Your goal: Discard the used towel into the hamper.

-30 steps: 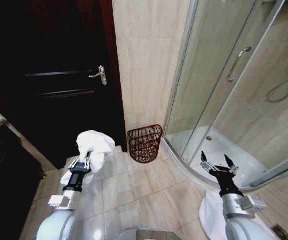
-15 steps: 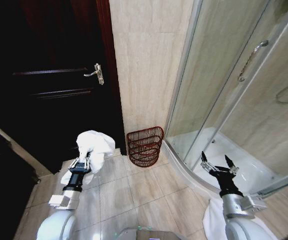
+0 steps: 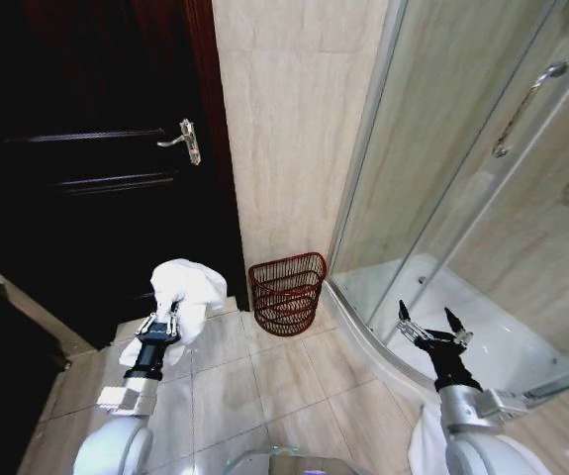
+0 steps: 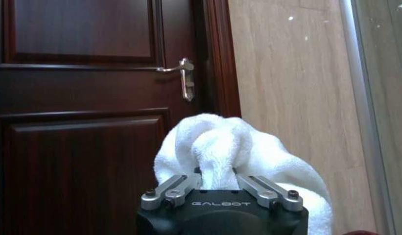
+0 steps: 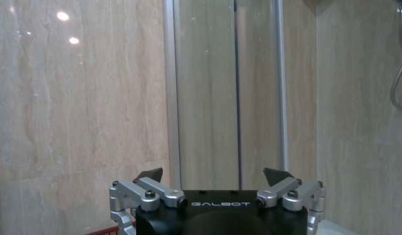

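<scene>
Shower enclosure [image 3: 482, 198] takes up the robot's right side; dark door [image 3: 96, 168] is on its left, with a tiled wall strip between them. Hamper [image 3: 287, 293] stands on the floor against that strip, mouth up.

Towel [image 3: 187, 288] hangs bunched from the left gripper [image 3: 162, 324], fingers pinching a fold. Hamper lies ahead and to the right of these fingers, near but apart. Left arm judged the nearer one.

Right gripper [image 3: 430, 327] is held beside the shower sill, fingers spread, empty.

Left wrist view shows the pinch on the towel close up; the head view gives the hamper's bearing.
</scene>
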Robot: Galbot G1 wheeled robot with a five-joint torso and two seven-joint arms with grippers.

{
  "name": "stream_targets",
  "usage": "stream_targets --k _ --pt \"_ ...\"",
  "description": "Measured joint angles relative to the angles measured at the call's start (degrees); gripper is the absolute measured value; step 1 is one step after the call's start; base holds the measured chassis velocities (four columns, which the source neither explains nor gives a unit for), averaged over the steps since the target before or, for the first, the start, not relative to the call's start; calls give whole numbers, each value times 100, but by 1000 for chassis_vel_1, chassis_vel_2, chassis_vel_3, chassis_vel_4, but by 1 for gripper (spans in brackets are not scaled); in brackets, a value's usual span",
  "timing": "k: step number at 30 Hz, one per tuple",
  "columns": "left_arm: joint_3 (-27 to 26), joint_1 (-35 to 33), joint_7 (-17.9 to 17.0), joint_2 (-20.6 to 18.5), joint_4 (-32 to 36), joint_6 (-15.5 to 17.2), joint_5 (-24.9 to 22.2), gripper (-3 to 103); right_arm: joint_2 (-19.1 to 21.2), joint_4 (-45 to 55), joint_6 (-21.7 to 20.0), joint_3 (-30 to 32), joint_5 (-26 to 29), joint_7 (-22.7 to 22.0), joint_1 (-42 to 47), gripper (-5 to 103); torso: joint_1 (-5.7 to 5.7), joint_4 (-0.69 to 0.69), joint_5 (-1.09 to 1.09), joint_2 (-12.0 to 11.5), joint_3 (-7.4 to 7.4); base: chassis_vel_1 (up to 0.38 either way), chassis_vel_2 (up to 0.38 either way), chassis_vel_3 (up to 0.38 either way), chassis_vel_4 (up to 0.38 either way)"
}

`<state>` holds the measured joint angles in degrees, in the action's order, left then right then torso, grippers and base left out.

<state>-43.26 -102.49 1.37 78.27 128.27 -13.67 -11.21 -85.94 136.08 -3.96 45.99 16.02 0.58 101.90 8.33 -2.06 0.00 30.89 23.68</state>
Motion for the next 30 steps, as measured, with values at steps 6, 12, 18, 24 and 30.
stream_targets --k 6,12,18,24,30 --pt "-1 -1 0 8 0 0 7 10 9 -10 8 6 10 -3 -11 100 -59 -1 0 -154 -97 -63 56 52 -64" --pt "-1 -12 0 19 3 0 16 10 7 -12 15 8 13 -6 -9 100 -104 -1 0 -265 -164 -65 61 74 -80" --pt "2 -19 0 26 -6 -11 22 10 3 -24 18 14 24 -7 9 100 -158 0 0 -419 -261 -71 68 64 -72" --pt "20 3 0 18 -52 -16 32 10 -6 -24 41 -28 36 -100 -2 100 -199 -1 0 -533 -332 -57 63 66 -65" --pt "189 114 291 -175 -134 -263 -71 10 -17 -51 50 -52 27 -221 -109 100 -229 -2 0 -605 -377 0 0 0 0"
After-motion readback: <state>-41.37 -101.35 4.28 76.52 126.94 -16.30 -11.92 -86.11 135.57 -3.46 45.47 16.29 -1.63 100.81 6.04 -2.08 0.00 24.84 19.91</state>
